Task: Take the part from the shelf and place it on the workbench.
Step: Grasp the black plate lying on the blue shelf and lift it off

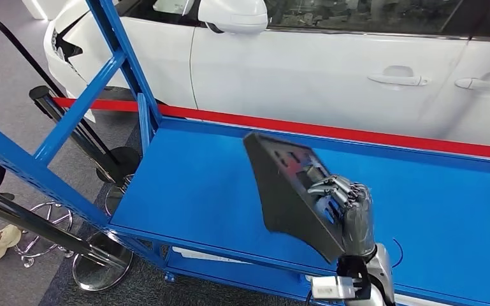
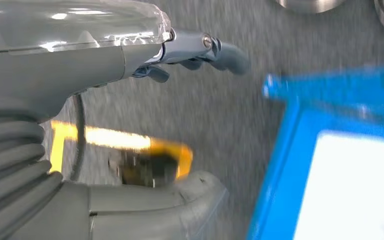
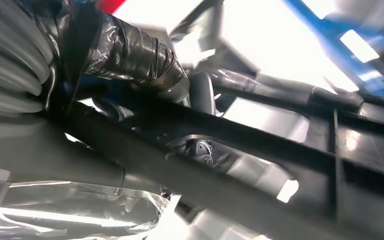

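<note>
One dark plastic part (image 1: 293, 191) is all the right hand (image 1: 350, 207) carries, and it carries it near the middle, with both ends free, which is where the risk lies. The part stands tilted up and away from the hand, most of it leaning out over the blue workbench (image 1: 204, 191) with no contact to the surface below, so it looks raised, not yet set down. In my judgement either free end could lever the part out of the fingers if the arm swings or stops sharply, and it would then fall flat on the bench or slide toward the near edge beside the hand. A second risk is the lowering itself: the far tip may touch first and twist the part in the grasp. The fingers (image 1: 341, 189) are wrapped through the openings in the part's ribbed back, closed firmly on it; the right wrist view shows the thumb (image 3: 202, 92) pressed against the dark ribs (image 3: 279, 150) at close range, though blurred. The left hand (image 2: 190, 52) hangs low beside a blue frame edge (image 2: 279, 165) over grey carpet (image 2: 239, 125), its fingers loosely bent and apart with nothing between them, so it is released and idle. Beyond the bench, past the held part, runs a red rail (image 1: 357, 134) and a white car (image 1: 331, 70); a blue shelf frame (image 1: 70, 115) stands off to the left of the hand.
</note>
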Controlling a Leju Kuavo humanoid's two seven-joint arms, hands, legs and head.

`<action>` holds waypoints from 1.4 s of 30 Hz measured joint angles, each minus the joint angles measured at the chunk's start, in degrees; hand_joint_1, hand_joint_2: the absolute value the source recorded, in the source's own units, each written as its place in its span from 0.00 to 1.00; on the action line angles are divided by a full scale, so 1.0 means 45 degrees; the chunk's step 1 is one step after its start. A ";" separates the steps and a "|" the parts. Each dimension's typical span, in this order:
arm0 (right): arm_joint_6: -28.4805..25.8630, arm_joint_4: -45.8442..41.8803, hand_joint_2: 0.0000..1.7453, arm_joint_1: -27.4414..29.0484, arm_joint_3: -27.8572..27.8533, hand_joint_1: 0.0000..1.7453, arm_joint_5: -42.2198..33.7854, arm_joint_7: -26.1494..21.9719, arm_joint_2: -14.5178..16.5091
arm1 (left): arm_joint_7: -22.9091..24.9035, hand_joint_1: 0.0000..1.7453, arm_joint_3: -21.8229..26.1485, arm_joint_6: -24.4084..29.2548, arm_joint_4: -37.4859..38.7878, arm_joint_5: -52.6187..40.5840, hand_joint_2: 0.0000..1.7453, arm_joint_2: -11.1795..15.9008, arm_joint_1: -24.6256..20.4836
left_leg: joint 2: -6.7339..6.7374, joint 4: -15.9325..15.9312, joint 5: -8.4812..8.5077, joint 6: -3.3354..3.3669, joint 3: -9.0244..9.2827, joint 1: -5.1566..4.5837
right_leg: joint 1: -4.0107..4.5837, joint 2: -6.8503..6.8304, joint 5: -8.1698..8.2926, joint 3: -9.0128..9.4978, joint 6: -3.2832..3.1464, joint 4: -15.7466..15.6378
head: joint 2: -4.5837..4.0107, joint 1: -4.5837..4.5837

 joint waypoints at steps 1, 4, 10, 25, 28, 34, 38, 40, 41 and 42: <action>0.0237 -0.0366 1.00 0.0008 0.0172 1.00 -0.0423 -0.0204 -0.0030 | 0.0007 0.00 0.0017 -0.0039 0.0000 -0.0002 1.00 -0.0003 -0.0004 | 0.0011 -0.0183 0.0105 0.0010 0.0081 0.0028 | 0.0016 -0.0010 -0.0062 -0.0016 0.0031 0.0046 | 0.0000 0.0004; 0.0925 -0.1291 1.00 -0.0045 0.0536 1.00 -0.1783 -0.0718 -0.0126 | -0.0004 0.00 0.0033 -0.0176 0.0001 -0.0050 1.00 -0.0039 -0.0015 | 0.0048 -0.0510 0.0319 -0.0028 0.0210 0.0162 | 0.0044 -0.0021 -0.1038 -0.0654 0.0124 0.1513 | 0.0000 0.0013; 0.3926 -0.2670 1.00 -0.0081 0.0877 1.00 -0.6365 -0.1331 -0.0204 | -0.0348 0.00 0.0037 -0.0434 0.0005 -0.0126 1.00 -0.0184 0.0023 | 0.0034 -0.0033 -0.0014 -0.0387 0.0146 0.0291 | -0.0138 -0.0057 -0.0774 -0.0872 0.0486 0.2082 | 0.0000 0.0013; 1.0240 -0.3396 1.00 0.0021 0.0962 1.00 -1.0438 0.0474 -0.0086 | -0.0506 0.00 0.0125 -0.0202 0.0010 -0.0361 1.00 -0.0126 0.0134 | -0.0004 0.2819 -0.1223 -0.0705 -0.1085 0.0393 | -0.0025 -0.0030 -0.0164 -0.0095 -0.0106 0.0294 | 0.0000 0.0000; 1.0548 -0.3347 1.00 0.0055 0.1067 1.00 -1.0072 0.0498 -0.0124 | -0.0491 0.00 0.0161 -0.0132 0.0011 -0.0431 1.00 -0.0050 0.0128 | 0.0006 0.0510 -0.0280 -0.0140 -0.0078 0.0144 | 0.0054 -0.0019 -0.0126 -0.0042 -0.0114 0.0214 | 0.0000 0.0005; 1.0683 -0.3186 1.00 0.0057 0.1105 1.00 -1.0101 0.0332 -0.0424 | -0.0470 0.00 0.0208 -0.0040 0.0015 -0.0561 1.00 -0.0047 0.0052 | 0.0070 -0.0320 0.0147 -0.0091 0.0191 0.0246 | 0.0083 -0.0048 -0.0855 -0.0526 0.0102 0.1230 | 0.0000 0.0018; 1.0719 -0.3012 1.00 0.0089 0.1064 1.00 -1.0207 0.0307 -0.0647 | -0.0420 0.00 0.0208 -0.0033 0.0015 -0.0646 1.00 -0.0130 0.0011 | 0.0099 -0.0096 0.0043 -0.0205 0.0074 0.0215 | 0.0052 -0.0052 -0.1853 -0.1701 0.0262 0.3779 | 0.0000 0.0017; 1.0748 -0.2960 1.00 0.0146 0.0975 1.00 -1.0263 0.0290 -0.0714 | -0.0344 0.00 0.0208 -0.0057 0.0015 -0.0662 1.00 -0.0154 -0.0010 | 0.0093 0.0013 -0.0059 -0.0289 0.0116 0.0228 | 0.0014 -0.0063 -0.1061 -0.1156 0.0320 0.2719 | 0.0000 0.0017; 1.0767 -0.2948 1.00 0.0177 0.0907 1.00 -1.0292 0.0272 -0.0731 | -0.0307 0.00 0.0209 -0.0073 0.0015 -0.0665 1.00 -0.0164 -0.0017 | 0.0087 0.0060 -0.0121 -0.0347 0.0146 0.0231 | -0.0010 -0.0078 -0.0643 -0.0708 0.0327 0.1829 | 0.0000 0.0018; 1.0786 -0.2938 1.00 0.0204 0.0840 1.00 -1.0311 0.0250 -0.0741 | -0.0286 0.00 0.0214 -0.0083 0.0015 -0.0664 1.00 -0.0170 -0.0026 | 0.0081 0.0129 -0.0183 -0.0407 0.0155 0.0214 | -0.0028 -0.0085 -0.0354 -0.0328 0.0306 0.1024 | 0.0000 0.0017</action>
